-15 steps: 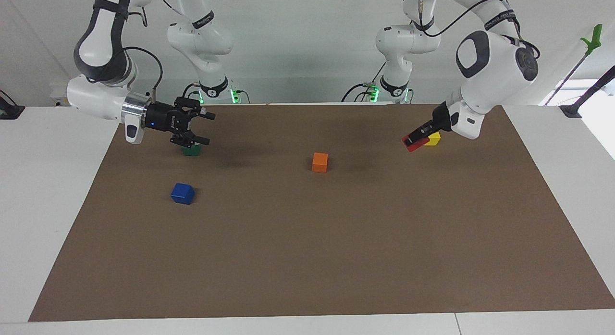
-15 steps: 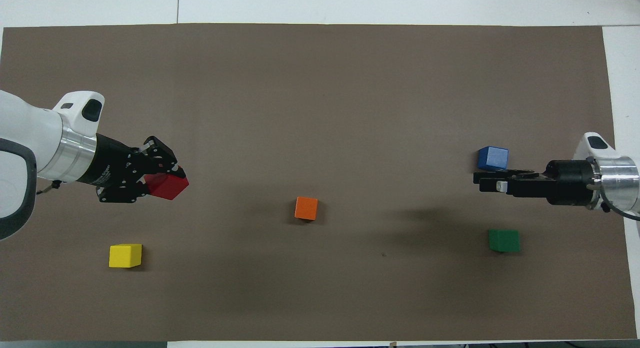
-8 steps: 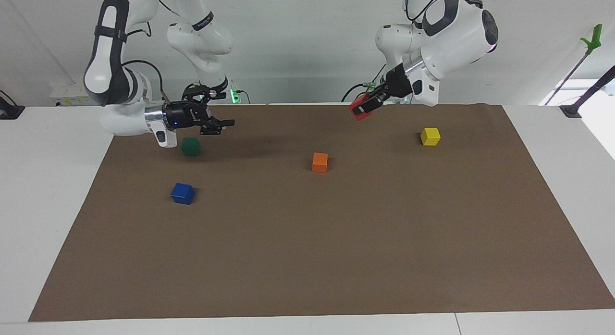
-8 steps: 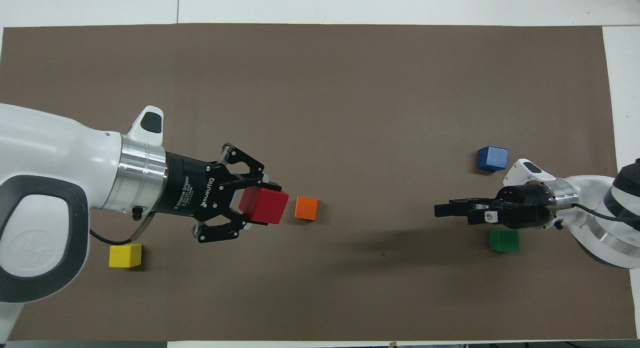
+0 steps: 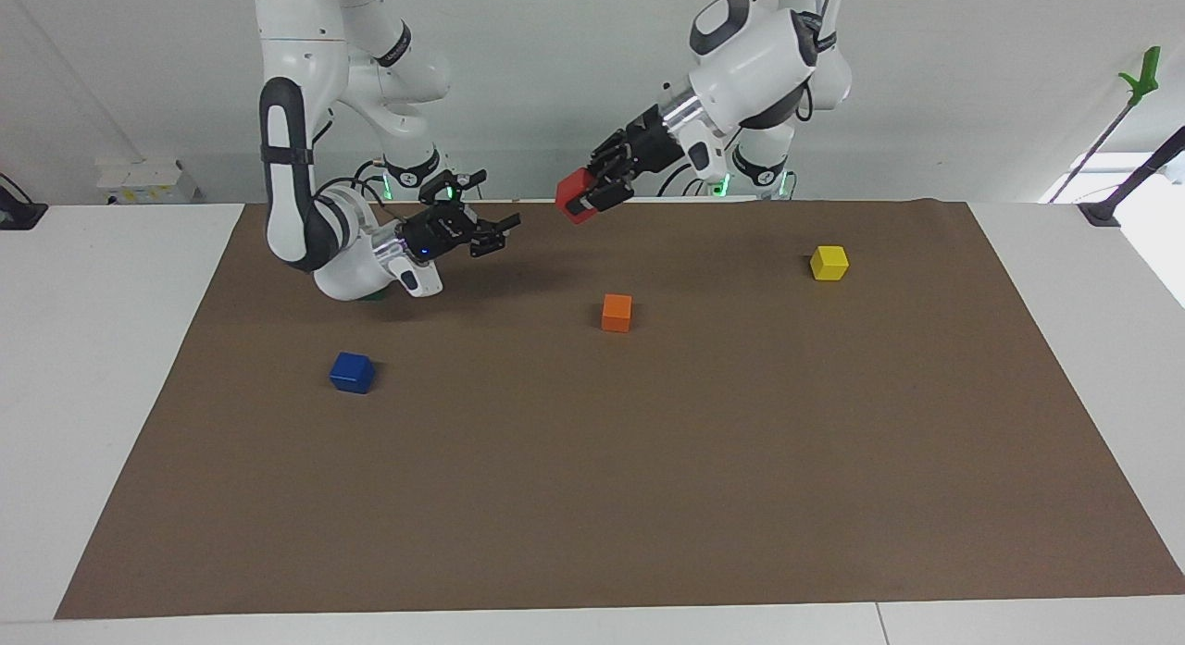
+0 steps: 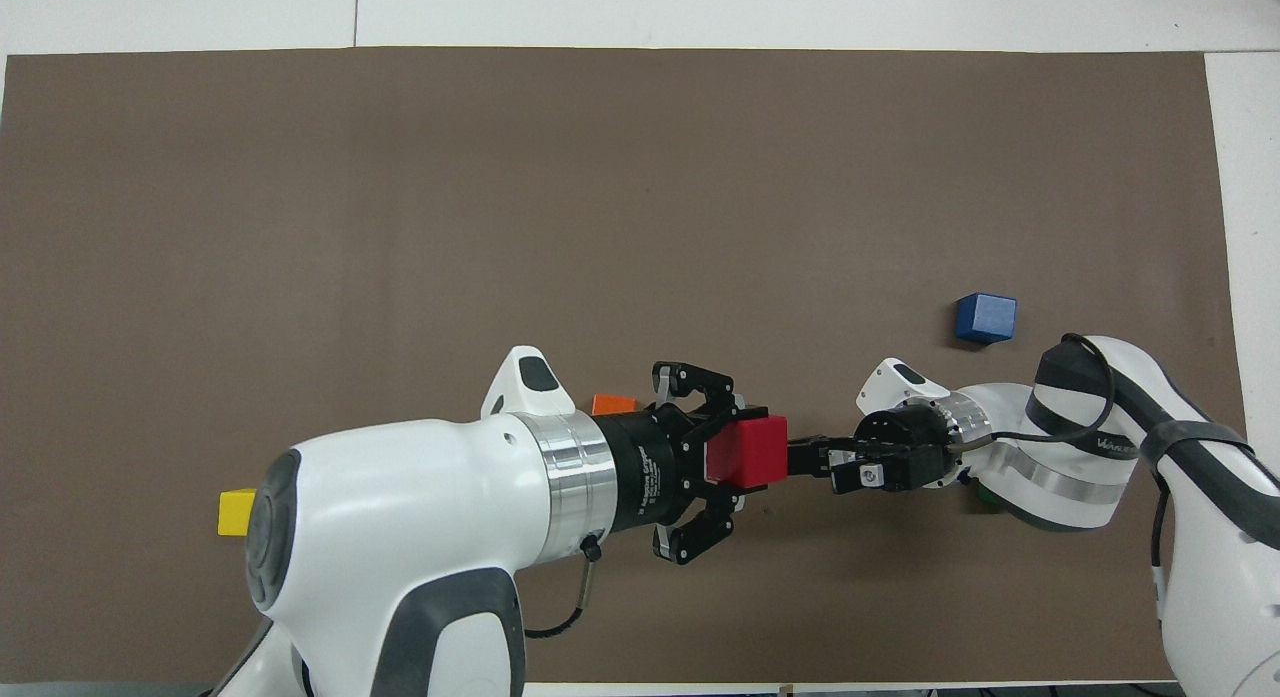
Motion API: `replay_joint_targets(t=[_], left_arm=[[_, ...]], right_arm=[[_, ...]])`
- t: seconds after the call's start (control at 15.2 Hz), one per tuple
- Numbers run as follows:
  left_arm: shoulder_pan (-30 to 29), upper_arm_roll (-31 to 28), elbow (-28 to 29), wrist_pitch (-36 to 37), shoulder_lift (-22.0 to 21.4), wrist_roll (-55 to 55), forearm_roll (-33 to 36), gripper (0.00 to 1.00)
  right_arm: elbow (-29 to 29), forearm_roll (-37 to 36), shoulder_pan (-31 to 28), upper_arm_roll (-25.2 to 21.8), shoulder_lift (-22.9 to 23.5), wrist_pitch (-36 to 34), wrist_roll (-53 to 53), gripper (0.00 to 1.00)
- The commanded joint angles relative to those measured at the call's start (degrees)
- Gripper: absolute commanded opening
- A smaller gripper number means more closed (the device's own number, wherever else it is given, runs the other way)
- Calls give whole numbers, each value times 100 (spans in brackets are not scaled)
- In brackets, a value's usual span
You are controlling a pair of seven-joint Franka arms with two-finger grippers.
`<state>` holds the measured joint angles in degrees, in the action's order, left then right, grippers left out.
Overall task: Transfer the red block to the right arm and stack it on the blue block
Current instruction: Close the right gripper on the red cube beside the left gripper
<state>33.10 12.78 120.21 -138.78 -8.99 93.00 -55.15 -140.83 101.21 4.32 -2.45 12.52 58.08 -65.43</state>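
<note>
Left gripper (image 5: 592,192) is up in the air over the mat, roughly mid-table, fingers clamped on the red block (image 5: 574,196). In overhead view the same gripper (image 6: 745,457) shows the red block (image 6: 747,452) sticking out past its fingertips, pointed twd the right arm's end.

Right gripper (image 5: 495,230) is also raised, aimed at the red block w/ a clear gap between them in facing view; its two fingers are spread, nothing held. Overhead, right gripper (image 6: 805,457) looks almost touching the block, but facing view shows them apart.

Blue block (image 5: 352,372) sits on the mat toward the right arm's end, farther from the robots than the right gripper's wrist, untouched; overhead it's at (image 6: 985,317).

Green block (image 5: 375,296) is mostly hidden under the right arm. Orange block (image 5: 617,312) lies mid-mat, partly covered by the left arm in overhead view. Yellow block (image 5: 829,262) sits toward the left arm's end.
</note>
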Motion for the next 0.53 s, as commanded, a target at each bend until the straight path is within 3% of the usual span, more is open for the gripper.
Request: replay_joint_targets(t=[0.0, 0.46], left_arm=[[179, -100, 502, -149, -392, 157, -127, 0], [293, 58, 705, -140, -507, 658, -119, 0]], right_arm=[[-42, 355, 148, 16, 391, -603, -224, 100], [-15, 988, 720, 7, 532, -702, -602, 100]])
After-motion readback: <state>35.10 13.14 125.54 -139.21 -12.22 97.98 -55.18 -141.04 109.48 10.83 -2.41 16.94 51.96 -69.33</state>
